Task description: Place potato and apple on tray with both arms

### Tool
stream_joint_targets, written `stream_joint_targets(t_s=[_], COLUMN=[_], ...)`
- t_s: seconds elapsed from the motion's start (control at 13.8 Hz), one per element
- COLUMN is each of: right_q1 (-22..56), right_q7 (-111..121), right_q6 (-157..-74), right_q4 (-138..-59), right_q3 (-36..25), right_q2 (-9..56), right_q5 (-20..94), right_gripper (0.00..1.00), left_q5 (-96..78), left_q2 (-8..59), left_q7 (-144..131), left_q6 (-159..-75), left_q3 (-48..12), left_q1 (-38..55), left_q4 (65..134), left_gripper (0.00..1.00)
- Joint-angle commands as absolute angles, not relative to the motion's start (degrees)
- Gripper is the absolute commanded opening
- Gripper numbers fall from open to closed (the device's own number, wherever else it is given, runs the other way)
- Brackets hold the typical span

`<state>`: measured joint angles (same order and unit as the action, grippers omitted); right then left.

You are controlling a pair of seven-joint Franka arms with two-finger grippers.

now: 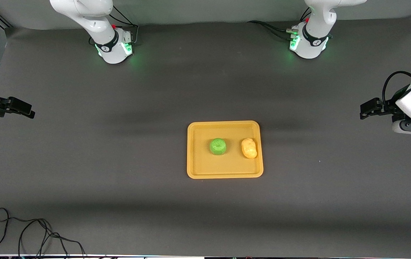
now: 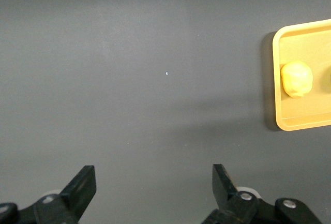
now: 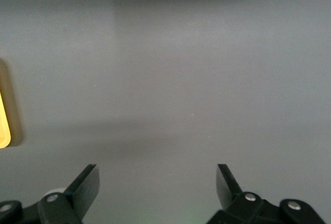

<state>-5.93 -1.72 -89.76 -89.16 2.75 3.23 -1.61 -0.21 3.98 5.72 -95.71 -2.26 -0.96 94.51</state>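
**Apple and potato both sitting on the tray**

A thin black cable (image 1: 29,233) curls on the matte grey bench (image 1: 119,187). On the smooth orange tray (image 1: 205,169), low-rimmed with rounded corners, the round green apple (image 1: 218,146) sits beside the lumpy yellow potato (image 1: 249,148), apart. Left pincer (image 1: 367,109) and right pincer (image 1: 23,109) hover wide open, empty, over the bench ends.

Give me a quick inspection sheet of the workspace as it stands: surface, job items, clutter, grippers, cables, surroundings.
Surface: dark grey table.
Job's things: apple and potato lie on the tray, potato toward the left arm's end.
Clutter: nothing seen.
Grippers: left gripper and right gripper open, empty, each over bare table at its own end.
Cables: black cable on the table's edge nearest the front camera; more at the arm bases.
Surroundings: two more white robot arms at the table's far edge.
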Motion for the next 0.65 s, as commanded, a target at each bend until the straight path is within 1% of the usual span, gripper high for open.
stream_joint_targets(t_s=[0.0,0.14,0.43,0.58], right_q1=[-5.98,-6.24,-6.06,-6.15], right_q7=[-1.5,-1.41,-1.58,-1.32], right_q6=[-88.34,-86.93,-86.84,-86.84], right_q4=[-89.3,-89.3,-89.21,-89.21], right_q3=[2.46,2.37,2.29,2.2], right_q2=[2.29,2.2,2.28,2.29], right_q5=[-0.18,2.45,2.55,2.55], right_gripper=[1.0,1.0,1.0,1.0], left_q5=[-0.09,-0.09,0.18,0.18], left_q2=[4.48,4.57,3.78,3.78], left_q7=[4.75,4.83,4.75,4.83], left_q6=[-95.45,-96.93,-99.83,-99.49], left_q3=[-1.93,-1.85,-1.67,-1.67], left_q1=[-0.79,-1.05,-1.05,-1.14], left_q4=[93.16,93.16,94.3,94.22], left_gripper=[1.0,1.0,1.0,1.0])
